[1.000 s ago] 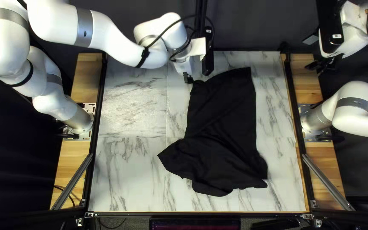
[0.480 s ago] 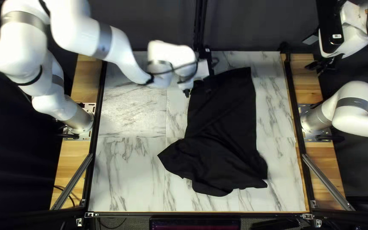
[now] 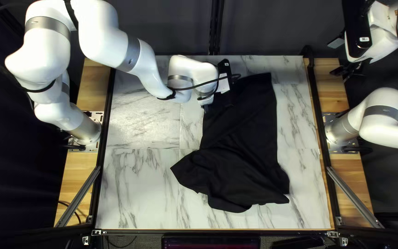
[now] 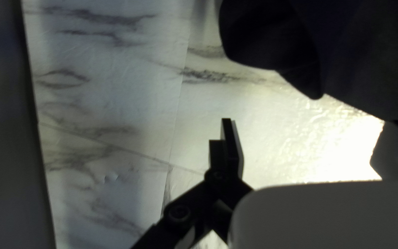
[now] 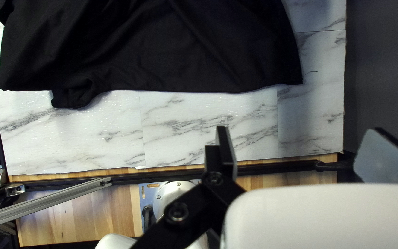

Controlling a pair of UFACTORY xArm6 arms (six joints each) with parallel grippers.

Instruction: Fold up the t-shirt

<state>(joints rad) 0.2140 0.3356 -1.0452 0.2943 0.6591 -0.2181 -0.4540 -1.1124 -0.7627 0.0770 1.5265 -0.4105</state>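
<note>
In the top left view my left gripper (image 3: 215, 105) hangs over the upper left corner of the black t-shirt (image 3: 242, 138). My right gripper (image 3: 335, 56) is raised off the table's right side, away from the cloth. The shirt's upper part lies fairly smooth; its lower part is rumpled and spreads left and right. The left wrist view shows my left gripper (image 4: 306, 145) open, with the shirt (image 4: 272, 37) ahead of it. My right gripper (image 5: 306, 145) is also open and holds nothing, with the shirt (image 5: 162, 50) beyond it in the right wrist view.
Marble-patterned tabletop (image 3: 139, 184) shows left of the shirt, with a narrower strip to its right. Black rails (image 3: 323, 124) run along both sides of the table. The left arm reaches across the table's far left part.
My left gripper has come from the far edge toward the near edge, and its camera has turned. The shirt looks unmoved, and the right arm has stayed where it was.
</note>
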